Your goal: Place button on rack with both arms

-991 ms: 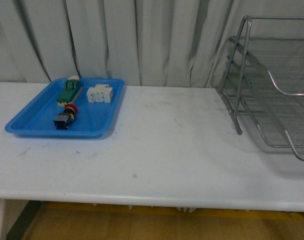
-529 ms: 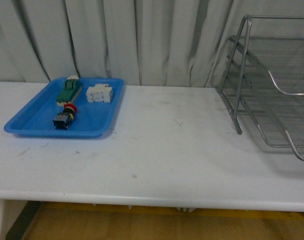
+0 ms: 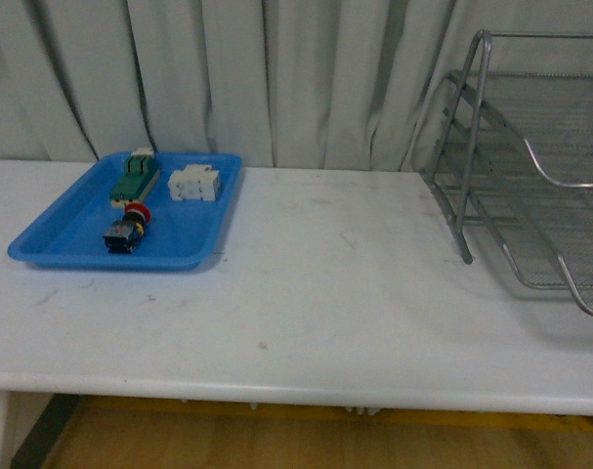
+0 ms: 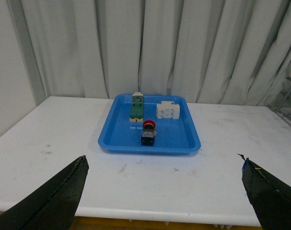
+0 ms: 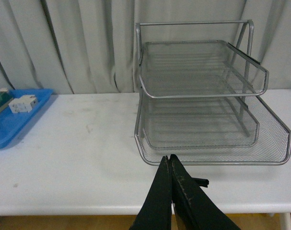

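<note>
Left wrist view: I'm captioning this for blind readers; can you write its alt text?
A blue tray on a white table holds the button, a green-and-white block and white terminal blocks. The left gripper is open, its black fingers at the picture's lower corners, short of the tray. Pale curtains hang behind.

No legible txt or labels in any view.

Open table (image 3: 325, 293) separates blue tray (image 3: 101, 262) and rack (image 3: 475, 147).
</note>
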Robot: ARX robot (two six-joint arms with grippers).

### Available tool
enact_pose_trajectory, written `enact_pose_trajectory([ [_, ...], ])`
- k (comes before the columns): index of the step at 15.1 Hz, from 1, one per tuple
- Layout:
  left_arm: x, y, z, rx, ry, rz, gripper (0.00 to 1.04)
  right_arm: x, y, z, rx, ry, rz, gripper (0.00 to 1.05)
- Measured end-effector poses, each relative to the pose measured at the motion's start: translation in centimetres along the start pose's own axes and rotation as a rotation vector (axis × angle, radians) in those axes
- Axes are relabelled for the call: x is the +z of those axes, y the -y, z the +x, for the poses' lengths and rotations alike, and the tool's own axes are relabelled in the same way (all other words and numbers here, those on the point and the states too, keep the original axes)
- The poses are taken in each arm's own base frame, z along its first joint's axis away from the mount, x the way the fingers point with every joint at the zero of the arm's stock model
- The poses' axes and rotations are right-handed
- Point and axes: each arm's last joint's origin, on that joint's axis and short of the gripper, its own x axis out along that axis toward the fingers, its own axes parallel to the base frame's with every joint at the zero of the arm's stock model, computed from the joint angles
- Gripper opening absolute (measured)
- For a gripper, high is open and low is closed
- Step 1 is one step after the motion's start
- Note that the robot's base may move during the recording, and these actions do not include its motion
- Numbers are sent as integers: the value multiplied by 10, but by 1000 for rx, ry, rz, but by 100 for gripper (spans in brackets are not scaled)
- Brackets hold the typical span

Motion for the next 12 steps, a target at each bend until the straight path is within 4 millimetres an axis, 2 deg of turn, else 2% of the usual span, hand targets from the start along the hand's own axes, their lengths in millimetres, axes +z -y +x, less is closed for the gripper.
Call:
enact_pose_trajectory([
  [1, 0, 0, 0, 2, -1, 0, 98, -8, 0, -7, 5, 22, -2, 2],
  [12, 0, 0, 0, 0, 0, 0, 98, -7, 0, -7, 3, 37, -1, 2],
])
